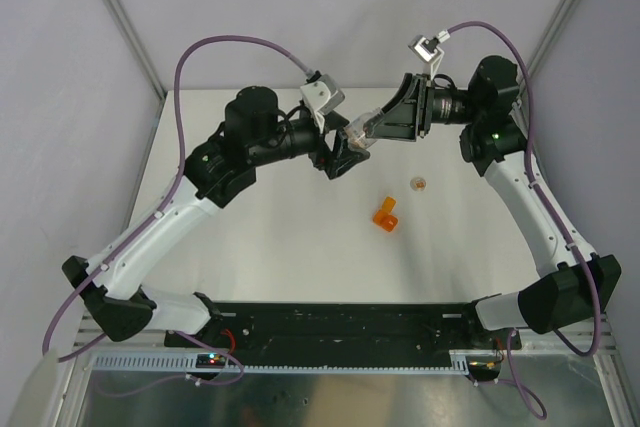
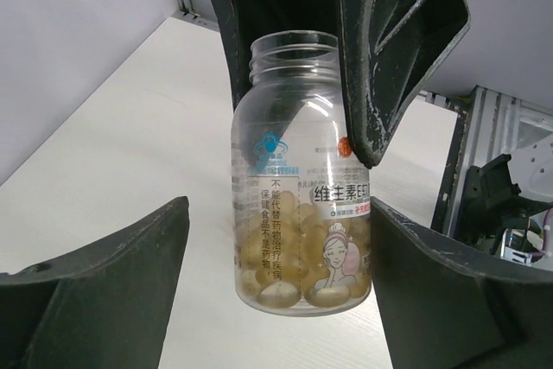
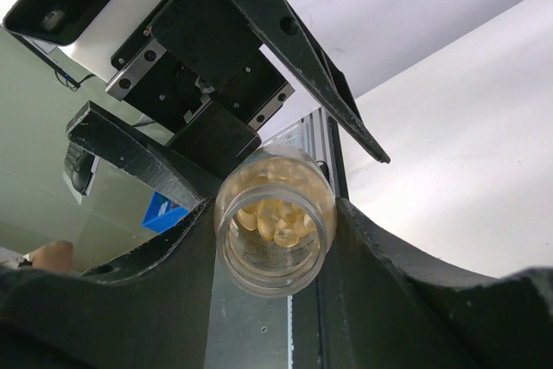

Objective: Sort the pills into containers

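my right tool [image 3: 275, 222] clenched on the uncapped pill bottle [image 2: 298, 179], my left tool [image 2: 276, 239] released around its base, not touching

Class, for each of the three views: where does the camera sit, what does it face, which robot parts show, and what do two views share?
Top external: above, behind the bases, looking down on the white table; left arm and right arm show.
Left wrist: faces the clear plastic pill bottle side-on; left gripper flanks it.
Right wrist: faces it end-on; right gripper clamps it.
Shared: that bottle.
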